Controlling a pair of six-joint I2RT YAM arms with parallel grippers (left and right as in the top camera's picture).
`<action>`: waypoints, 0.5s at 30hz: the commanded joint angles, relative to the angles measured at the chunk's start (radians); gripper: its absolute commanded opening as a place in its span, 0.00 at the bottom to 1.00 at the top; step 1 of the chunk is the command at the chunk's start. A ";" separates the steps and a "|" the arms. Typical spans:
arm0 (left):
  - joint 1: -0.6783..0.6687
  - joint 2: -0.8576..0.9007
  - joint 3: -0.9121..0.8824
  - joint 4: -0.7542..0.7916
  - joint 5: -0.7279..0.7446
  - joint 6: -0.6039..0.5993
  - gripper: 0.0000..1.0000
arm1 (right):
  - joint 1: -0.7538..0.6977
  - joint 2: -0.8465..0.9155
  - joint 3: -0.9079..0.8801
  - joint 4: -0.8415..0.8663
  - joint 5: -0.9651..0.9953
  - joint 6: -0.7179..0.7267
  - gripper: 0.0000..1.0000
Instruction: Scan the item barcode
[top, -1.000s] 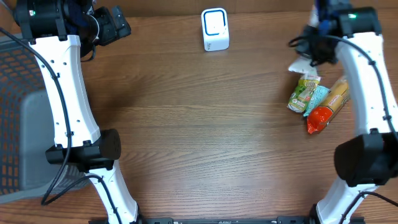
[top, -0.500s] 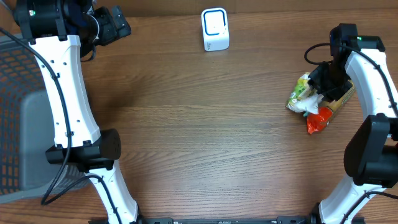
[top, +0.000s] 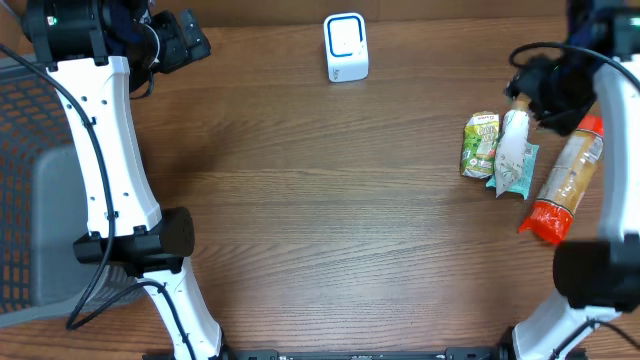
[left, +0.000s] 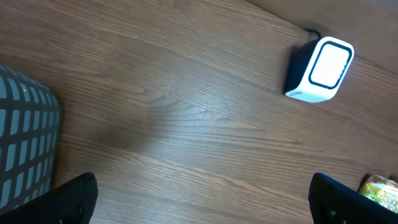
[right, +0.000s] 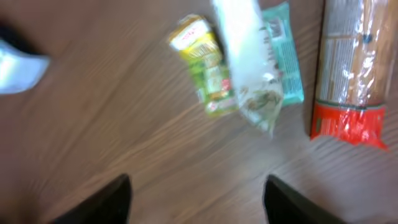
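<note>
The barcode scanner (top: 346, 47), a white box with a blue-rimmed face, stands at the back middle of the table and also shows in the left wrist view as the scanner (left: 320, 62). Three items lie at the right: a green-yellow pouch (top: 481, 145), a white packet (top: 515, 150) lying over a teal one, and a long orange-red package (top: 568, 180). My right gripper (top: 540, 92) hovers just behind them, open and empty. Its wrist view shows the gripper (right: 199, 202), pouch (right: 205, 65), white packet (right: 249, 56) and long package (right: 354, 68). My left gripper (left: 205, 211) is open over bare wood.
A grey mesh basket (top: 30, 190) stands on the table's left side, and its corner (left: 25, 149) shows in the left wrist view. My left gripper (top: 185, 40) sits at the back left. A blurred white shape (right: 18, 68) lies at the left of the right wrist view.
My right gripper has opened and let go of the white packet, which now lies on the teal one. The long package has shifted to the right. The left arm is unchanged.
</note>
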 joint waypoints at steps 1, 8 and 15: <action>-0.008 -0.026 0.002 -0.002 -0.006 0.019 1.00 | 0.064 -0.138 0.156 -0.015 -0.060 -0.033 1.00; -0.008 -0.026 0.002 -0.002 -0.006 0.019 1.00 | 0.152 -0.291 0.209 0.002 -0.198 -0.030 1.00; -0.008 -0.026 0.002 -0.002 -0.006 0.019 1.00 | 0.158 -0.376 0.209 -0.015 -0.179 -0.161 1.00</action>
